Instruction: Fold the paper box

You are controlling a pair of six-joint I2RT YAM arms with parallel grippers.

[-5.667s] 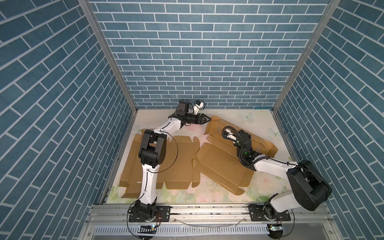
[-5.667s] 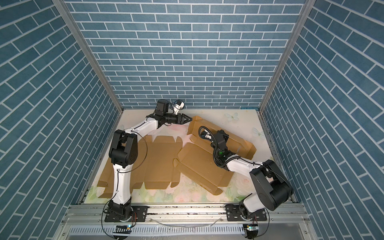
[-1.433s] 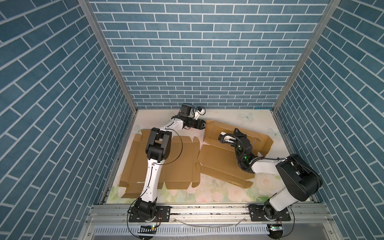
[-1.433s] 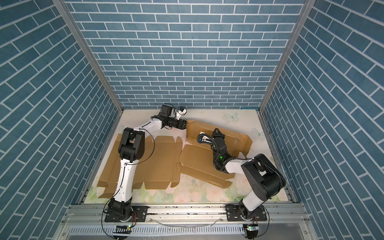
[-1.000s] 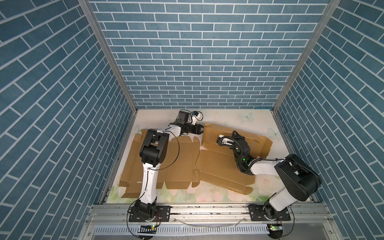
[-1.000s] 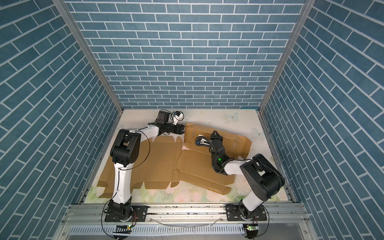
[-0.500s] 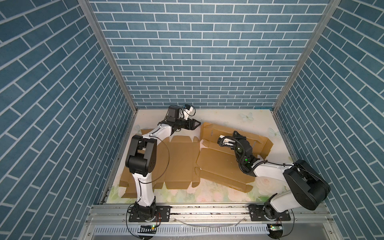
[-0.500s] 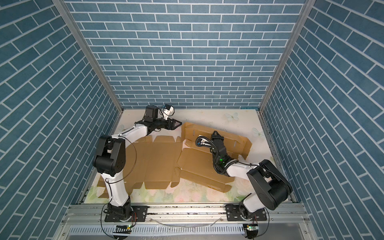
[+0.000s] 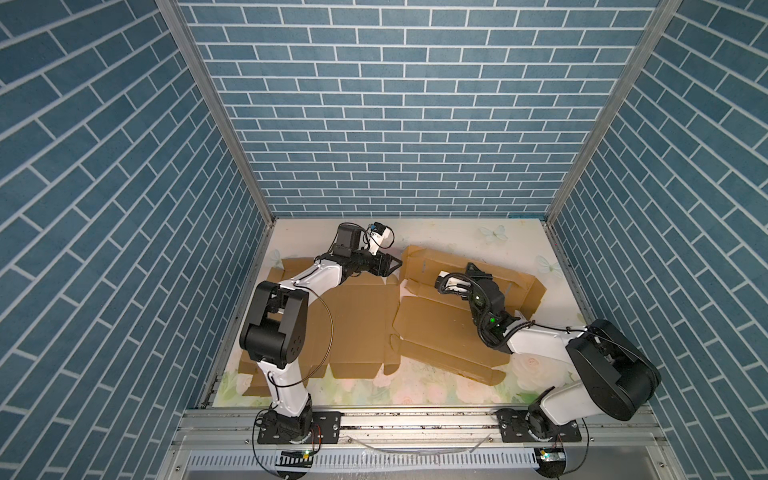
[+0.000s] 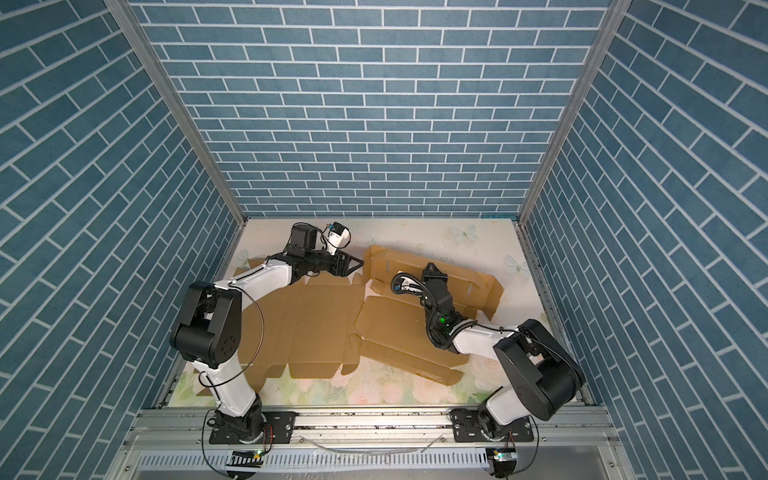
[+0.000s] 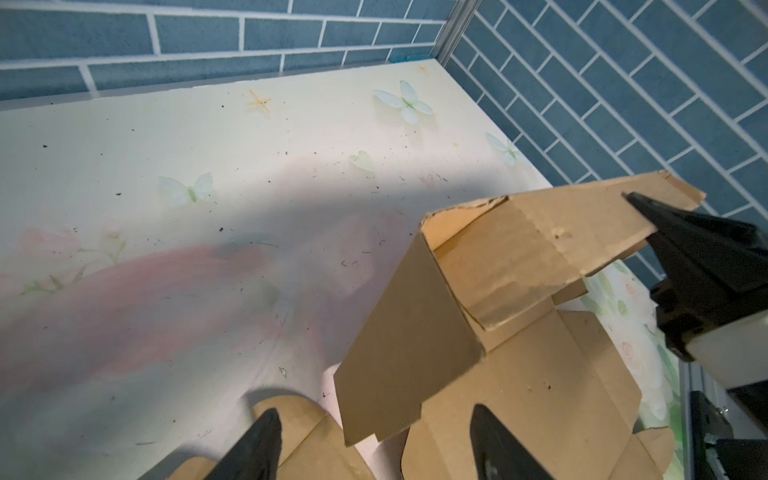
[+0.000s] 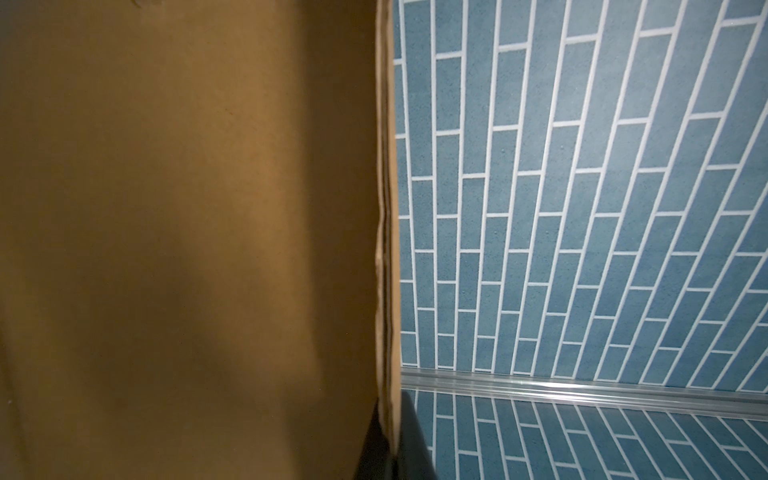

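— What is shown only by the right wrist view?
— The paper box [image 12: 187,208] wall, pinched by the closed right end effector [image 12: 392,440].
— Beside it, on the desk [image 9: 457,232]?
— The left end effector [image 9: 395,263] is held outstretched, spread, empty.

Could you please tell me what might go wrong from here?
The right tool pinches only the thin top edge of the raised wall of the half-folded brown cardboard box; a slip could let it flop down.
The open left tool sits close to that wall's frayed corner and to the flat brown cardboard sheet beside it, so it might crush the corner or snag the sheet.
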